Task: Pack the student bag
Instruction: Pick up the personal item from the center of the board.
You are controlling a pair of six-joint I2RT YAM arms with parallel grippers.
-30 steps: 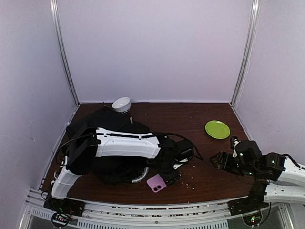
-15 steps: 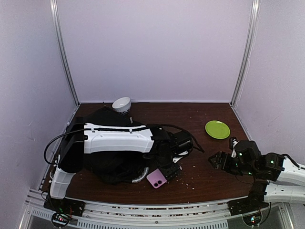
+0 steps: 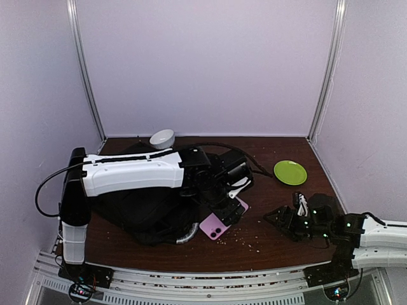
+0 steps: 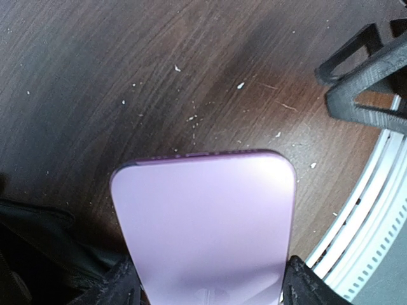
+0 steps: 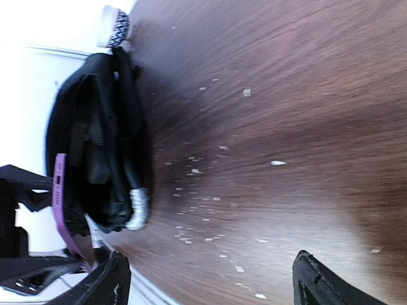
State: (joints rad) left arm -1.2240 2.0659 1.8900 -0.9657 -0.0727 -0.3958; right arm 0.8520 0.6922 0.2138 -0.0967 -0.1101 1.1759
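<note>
The student bag [image 3: 137, 213] lies slumped on the left side of the dark wooden surface [image 3: 267, 159]. It is soft black fabric in loose folds, with its curved grey-white handle [image 3: 186, 235] at the near edge. The left arm crosses over it, so what it contains cannot be seen.

The left fingers [image 4: 121, 289] grip a phone [image 4: 206, 222] by its two long edges. It is a smooth, matte lilac slab with rounded corners, held tilted over the wood just right of the bag's handle end.

Behind the bag stands a small white bowl [image 3: 162, 138] with a dark patterned band around its foot; its white inside is visible. A flat round green plate [image 3: 290, 172] lies at the back right.

The right fingers [image 5: 109, 283] stand spread wide with nothing between them, low over the surface on the right and well apart from the bag. Pale crumbs speckle the wood grain.
</note>
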